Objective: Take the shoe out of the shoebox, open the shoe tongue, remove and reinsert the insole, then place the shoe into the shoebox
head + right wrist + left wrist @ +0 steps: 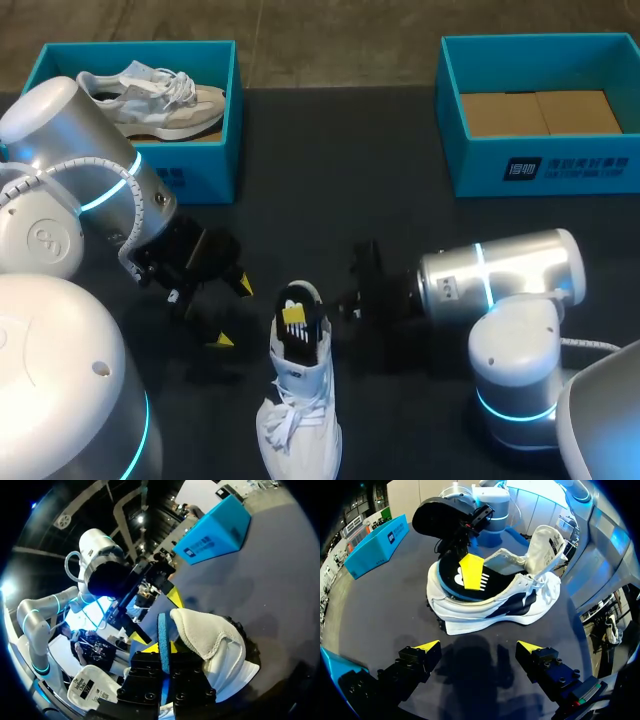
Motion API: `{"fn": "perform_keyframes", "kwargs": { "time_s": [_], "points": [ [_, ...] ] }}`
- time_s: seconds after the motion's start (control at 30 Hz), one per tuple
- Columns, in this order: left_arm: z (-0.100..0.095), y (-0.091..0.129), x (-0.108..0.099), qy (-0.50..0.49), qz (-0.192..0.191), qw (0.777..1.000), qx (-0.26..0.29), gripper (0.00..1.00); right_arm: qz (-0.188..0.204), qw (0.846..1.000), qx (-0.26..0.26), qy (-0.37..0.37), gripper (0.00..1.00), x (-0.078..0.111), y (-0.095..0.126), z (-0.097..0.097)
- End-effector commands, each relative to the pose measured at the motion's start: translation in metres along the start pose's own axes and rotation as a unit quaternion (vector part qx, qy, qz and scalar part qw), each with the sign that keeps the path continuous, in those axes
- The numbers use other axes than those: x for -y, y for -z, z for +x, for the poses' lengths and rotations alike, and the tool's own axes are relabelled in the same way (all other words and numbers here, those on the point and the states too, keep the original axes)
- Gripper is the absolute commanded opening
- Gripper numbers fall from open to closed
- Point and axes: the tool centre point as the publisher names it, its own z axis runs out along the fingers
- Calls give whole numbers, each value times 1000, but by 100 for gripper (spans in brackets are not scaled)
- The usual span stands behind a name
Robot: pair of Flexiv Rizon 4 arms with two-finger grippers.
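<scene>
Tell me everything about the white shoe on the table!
The white shoe stands on its sole on the dark table, toe toward the robot. It looks like soft fabric with dark side stripes and white laces. Its tongue is folded open. A black insole with a blue edge and white print sticks up at the heel, pinched by the right gripper.
</scene>
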Motion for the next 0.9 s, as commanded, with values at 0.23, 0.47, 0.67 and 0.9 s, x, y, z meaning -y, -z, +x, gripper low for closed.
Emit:
{"fn": "perform_keyframes", "kwargs": {
  "time_s": [0.23, 0.47, 0.67, 0.9],
  "points": [
    [1, -1, 0, 0, -1, 1000, 1, 100, 12, 1000, 4, -19, 0, 17, -4, -4],
    [1, -1, 0, 0, -1, 1000, 1, 100, 11, 1000, 2, -29, 0, 29, -4, -3],
    [1, -1, 0, 0, -1, 1000, 1, 100, 14, 1000, 1, -26, 0, 32, -6, 0],
    [1, -1, 0, 0, -1, 1000, 1, 100, 6, 1000, 4, -1, 41, 20, -4, 6]
  ]
}}
